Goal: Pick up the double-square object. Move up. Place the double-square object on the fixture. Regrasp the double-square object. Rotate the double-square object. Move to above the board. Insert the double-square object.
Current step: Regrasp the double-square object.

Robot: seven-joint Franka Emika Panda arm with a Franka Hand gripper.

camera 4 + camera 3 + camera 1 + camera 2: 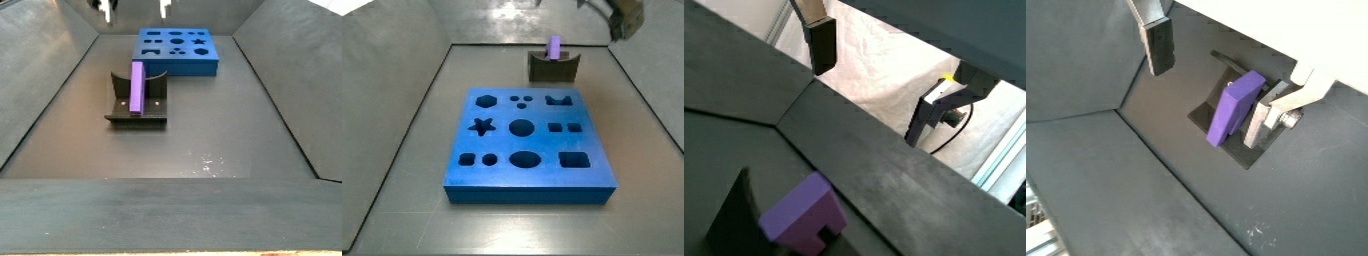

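Note:
The light purple double-square object (553, 47) stands upright in the notch of the dark fixture (553, 69), behind the far edge of the blue board (527, 140). It also shows in the side view (136, 86) and in both wrist views (1233, 108) (802, 208). My gripper (1207, 104) is open and empty, raised above the fixture, at the frame edge in both side views (625, 15) (131, 9). In a wrist view the purple piece lies below the gap, near one finger (1271, 112); the other finger (1157, 45) stands well apart from it.
The board (178, 50) has several shaped cutouts: star, circles, squares. Grey walls (422, 90) enclose the dark floor (201, 140) on all sides. The fixture (136, 108) sits on the floor a short gap from the board.

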